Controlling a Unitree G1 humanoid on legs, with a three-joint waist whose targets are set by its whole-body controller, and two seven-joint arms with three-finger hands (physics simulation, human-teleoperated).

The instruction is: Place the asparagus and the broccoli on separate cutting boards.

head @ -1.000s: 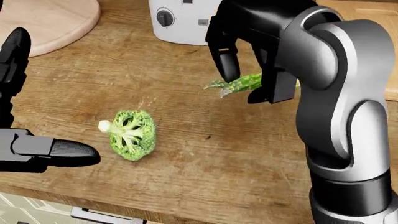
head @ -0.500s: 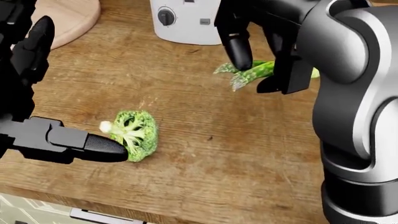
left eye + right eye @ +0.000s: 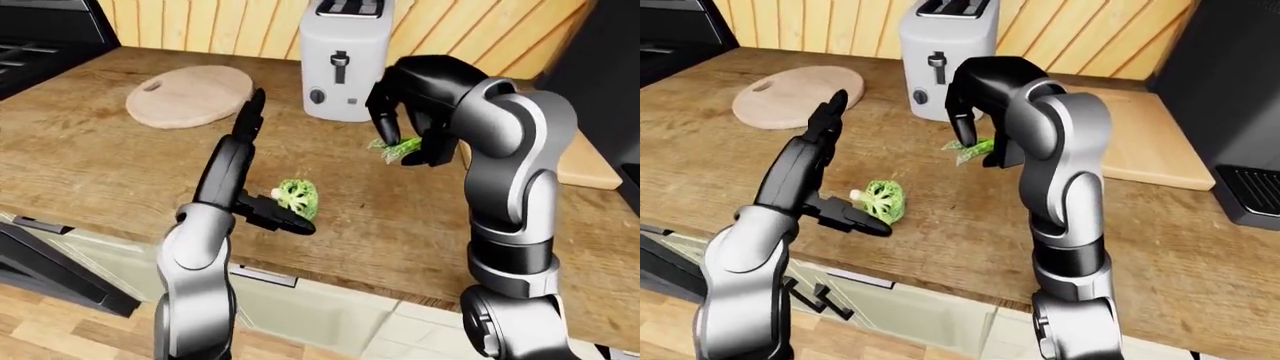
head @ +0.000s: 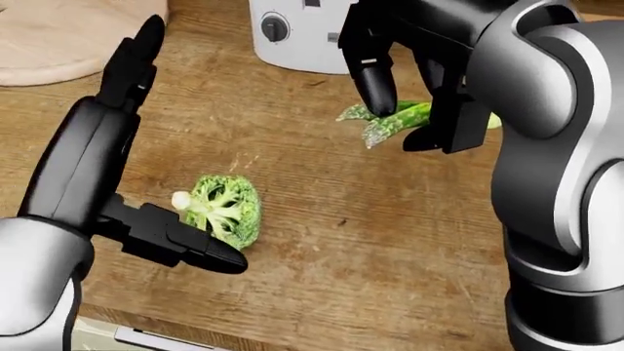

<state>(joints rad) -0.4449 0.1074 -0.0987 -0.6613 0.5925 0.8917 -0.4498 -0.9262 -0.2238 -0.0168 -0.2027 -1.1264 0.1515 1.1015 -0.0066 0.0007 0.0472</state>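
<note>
A halved broccoli lies cut side up on the wooden counter. My left hand stands open just left of it. The long fingers point toward the top of the head view and the thumb reaches under the broccoli's lower edge. My right hand is shut on the asparagus and holds it above the counter, below the toaster. A round cutting board lies at the upper left. A rectangular cutting board lies to the right, behind my right arm.
A white toaster stands against the slatted wall between the two boards. A dark stove fills the far left and a black appliance the far right. The counter's near edge runs above the cabinet fronts.
My left hand has swung right and up to the broccoli, its thumb now under it. The right hand has lifted the asparagus slightly. The view has shifted a little.
</note>
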